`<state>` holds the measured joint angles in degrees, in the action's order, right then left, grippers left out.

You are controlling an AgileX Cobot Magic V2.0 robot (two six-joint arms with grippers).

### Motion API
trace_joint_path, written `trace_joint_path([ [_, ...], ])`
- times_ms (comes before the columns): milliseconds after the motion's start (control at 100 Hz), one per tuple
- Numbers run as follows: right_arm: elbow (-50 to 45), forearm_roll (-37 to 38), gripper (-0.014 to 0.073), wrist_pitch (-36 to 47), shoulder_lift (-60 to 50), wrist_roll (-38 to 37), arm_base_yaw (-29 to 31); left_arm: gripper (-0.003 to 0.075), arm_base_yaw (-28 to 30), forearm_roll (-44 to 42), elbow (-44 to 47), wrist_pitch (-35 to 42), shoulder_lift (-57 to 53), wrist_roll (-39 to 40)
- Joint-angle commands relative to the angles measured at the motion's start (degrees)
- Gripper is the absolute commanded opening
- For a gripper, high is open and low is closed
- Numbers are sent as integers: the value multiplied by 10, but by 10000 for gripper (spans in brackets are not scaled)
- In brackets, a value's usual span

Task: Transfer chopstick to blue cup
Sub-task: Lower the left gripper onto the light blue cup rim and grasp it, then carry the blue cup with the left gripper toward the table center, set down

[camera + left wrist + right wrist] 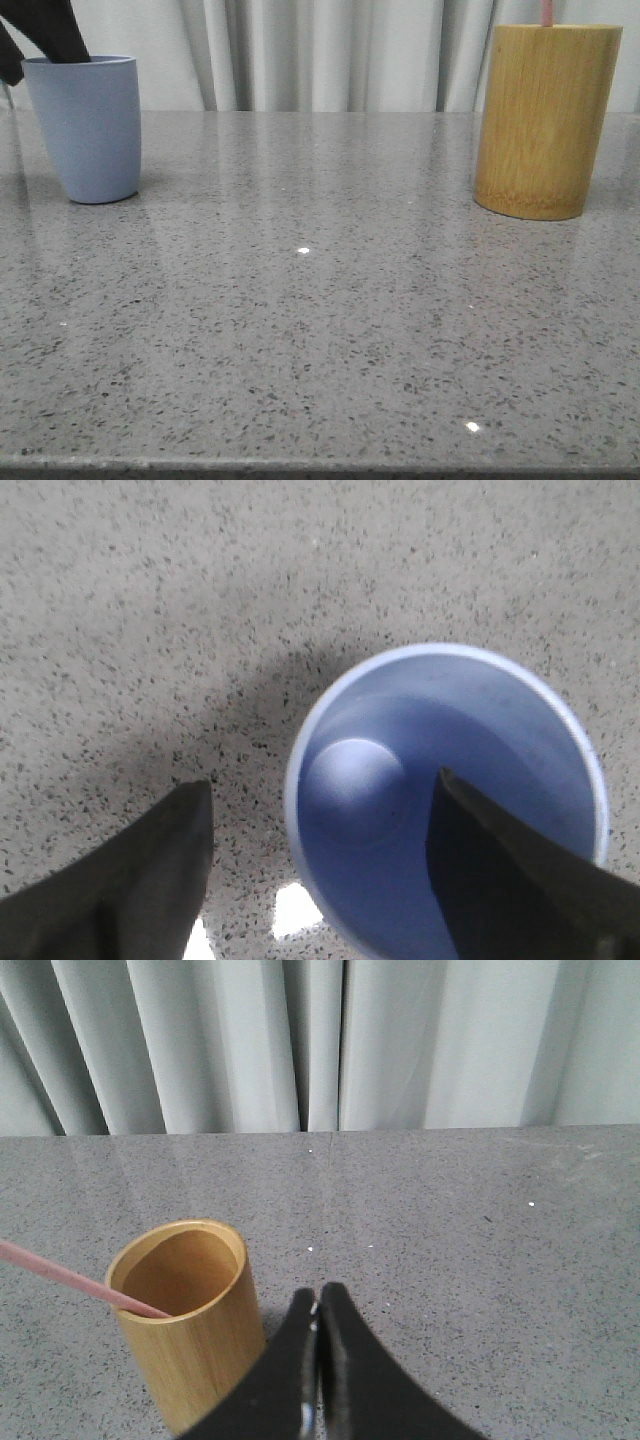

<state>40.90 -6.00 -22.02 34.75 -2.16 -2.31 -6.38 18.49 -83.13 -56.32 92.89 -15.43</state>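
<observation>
The blue cup [88,130] stands at the far left of the table. My left gripper [45,30] hangs over it. In the left wrist view the gripper [320,780] is open and empty, one finger [500,870] over the cup's inside [480,720], the other over the table beside the rim. The cup looks empty. A pale pink chopstick [547,12] sticks out of the bamboo cylinder [545,120] at the right. In the right wrist view it [70,1280] leans in that cylinder [195,1345]. My right gripper [318,1295] is shut and empty beside the cylinder, above the table.
A grey speckled stone table [320,330] runs to a front edge near the camera. Pale curtains [330,50] hang behind the table's far edge. The right gripper does not show in the front view.
</observation>
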Motion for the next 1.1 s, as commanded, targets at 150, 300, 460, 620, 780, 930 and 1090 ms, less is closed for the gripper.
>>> trace_joint_path([
  [150, 20, 0, -59, 49, 5, 2, 3, 420, -4, 9, -20, 5, -13, 14],
  [300, 20, 0, -59, 48, 5, 2, 3, 375, -4, 4, -20, 1, -13, 14],
  [460, 20, 0, -59, 48, 5, 2, 3, 256, -4, 4, -20, -5, -13, 15],
  [620, 20, 0, -59, 48, 5, 2, 3, 81, -4, 4, -20, -5, -13, 22],
  [780, 20, 0, -59, 48, 5, 2, 3, -19, -4, 4, -21, -5, -13, 31],
  [930, 20, 0, -59, 48, 5, 2, 3, -19, -4, 32, -41, -16, -10, 31],
  [1090, 20, 0, -59, 48, 5, 2, 3, -19, -42, 27, -92, -40, 11, 31],
])
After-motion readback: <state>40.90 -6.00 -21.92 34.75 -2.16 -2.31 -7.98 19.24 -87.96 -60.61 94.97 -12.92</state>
